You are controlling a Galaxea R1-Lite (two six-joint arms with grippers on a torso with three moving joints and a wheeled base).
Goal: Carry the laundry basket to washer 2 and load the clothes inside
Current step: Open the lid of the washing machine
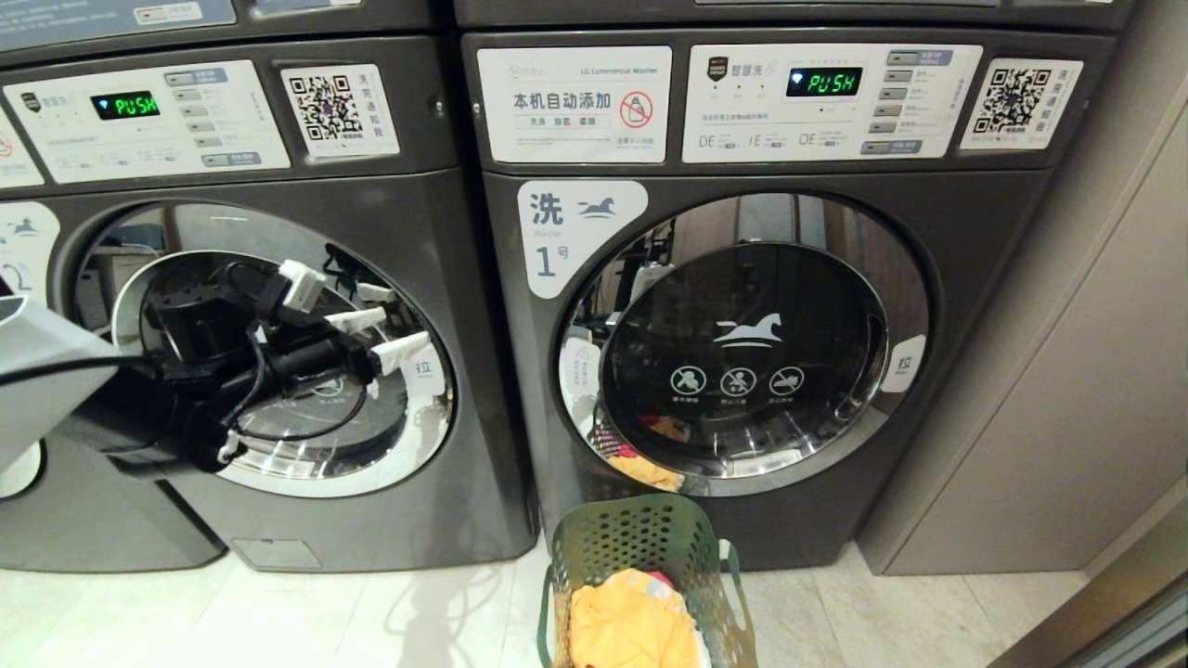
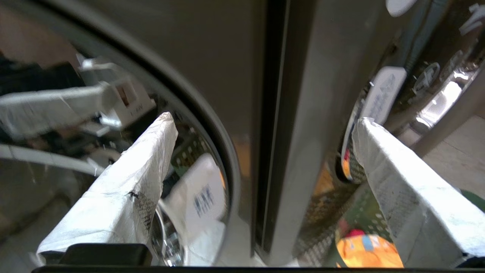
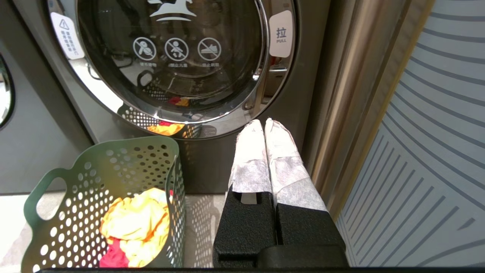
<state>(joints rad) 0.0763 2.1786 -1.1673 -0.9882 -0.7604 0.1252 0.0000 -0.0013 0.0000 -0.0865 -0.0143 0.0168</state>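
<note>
Washer 2 (image 1: 445, 278) is the left grey machine, its round door shut. My left gripper (image 1: 394, 329) hovers open and empty in front of that door's right rim, near the white pull tab (image 1: 424, 369). In the left wrist view the left gripper (image 2: 265, 125) spans the seam between the two machines, and its taped fingers (image 2: 144, 170) stand far apart. The green laundry basket (image 1: 631, 538) stands on the floor before washer 1, with the yellow-orange and red clothes (image 1: 631, 631) inside. My right gripper (image 3: 264, 123) is shut and parked low, to the right of the laundry basket (image 3: 102, 178).
Washer 1 (image 1: 575, 241) stands to the right of washer 2, its door (image 1: 742, 343) shut too. A beige wall panel (image 1: 1067, 371) closes off the right side. Pale floor tiles (image 1: 371, 612) lie in front of washer 2.
</note>
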